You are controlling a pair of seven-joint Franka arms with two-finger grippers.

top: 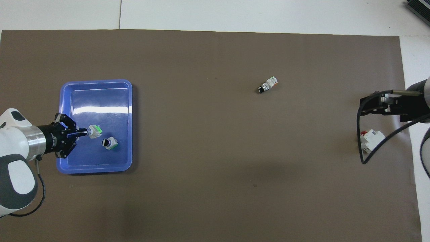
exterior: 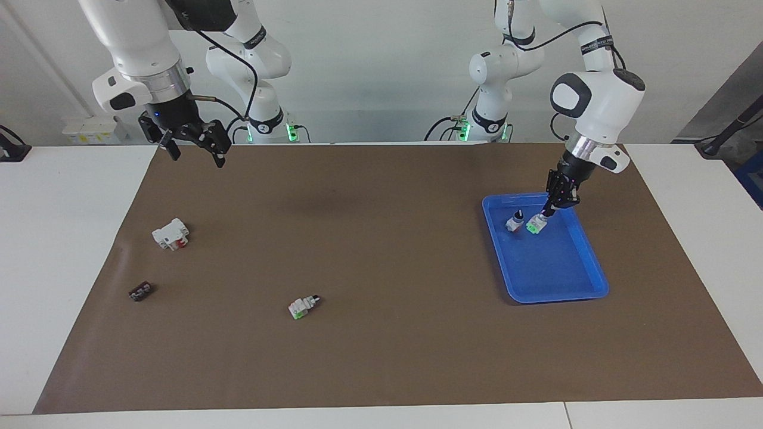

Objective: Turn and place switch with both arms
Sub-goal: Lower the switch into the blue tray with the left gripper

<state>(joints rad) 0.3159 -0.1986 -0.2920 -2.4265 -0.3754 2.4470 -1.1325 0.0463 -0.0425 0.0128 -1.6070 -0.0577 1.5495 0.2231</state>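
Blue plastic tray (exterior: 587, 280), on the brown mat (exterior: 381, 333) toward the left arm's end of the table; holds two selector switches

Item 1: held switch (exterior: 536, 224), white body, green end piece. Left gripper (exterior: 549, 211) clamped on its knob end, fingertips closed tight, green end pointing down and low over the tray floor; whether it touches the floor cannot be told

Item 2: second switch (exterior: 514, 223), standing in the tray just beside item 1, black knob up

Item 3: third switch (exterior: 303, 306), lying on its side on the mat near the middle, farther from the robots than the tray, untouched

Item 4: white block with red part (exterior: 170, 233) and small black terminal strip (exterior: 140, 292), toward the right arm's end

Item 5: right gripper (exterior: 192, 146), fingers spread apart and empty, waiting high over the mat's edge at its own end

Risks, as judged: the held switch sits so close to its neighbour that a sideways drift on lowering could knock item 2 over; released tilted or too high, it may topple instead of standing

View notes: the facing view gives the height of the held switch above the tray and the slant of the left arm; the overhead view shows the gap between the two tray switches (top: 110, 143) and the bare tray floor farther from the robots
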